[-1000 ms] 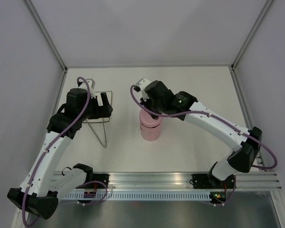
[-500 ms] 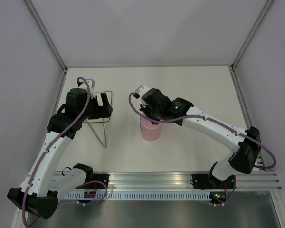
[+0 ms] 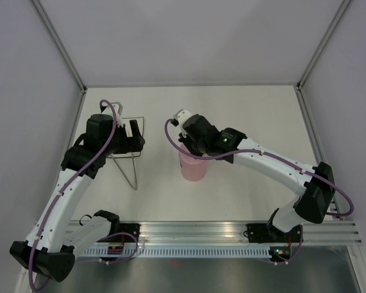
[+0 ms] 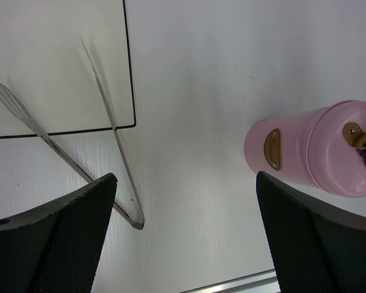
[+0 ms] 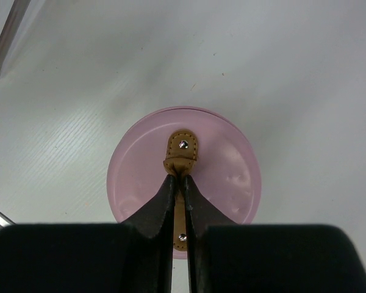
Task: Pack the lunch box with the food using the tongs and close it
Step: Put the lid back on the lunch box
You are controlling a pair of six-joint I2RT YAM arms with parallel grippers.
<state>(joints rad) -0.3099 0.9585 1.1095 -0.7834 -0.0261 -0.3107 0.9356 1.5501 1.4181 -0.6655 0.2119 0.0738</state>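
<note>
White bench [image 3: 250, 116], pale grey walls [image 3: 171, 43] | right gripper [image 5: 178, 180] clamped on brown strap [image 5: 181, 149] atop pink cylindrical lunch box [image 3: 193, 168] | left gripper [image 4: 186, 177] open over slim silver metal tongs [image 4: 115, 131], left edge

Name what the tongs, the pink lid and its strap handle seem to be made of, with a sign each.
Tongs: polished metal, probably steel; thin, silvery, reflective.
Lid: likely matte plastic; uniform pink, soft sheen.
Strap handle: tan leather or imitation; stitching, rivets.

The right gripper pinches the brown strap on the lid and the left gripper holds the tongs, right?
No. The left gripper is open; the tongs lie on the table, as the left wrist view shows. The right gripper does pinch the brown strap on the lid.
</note>
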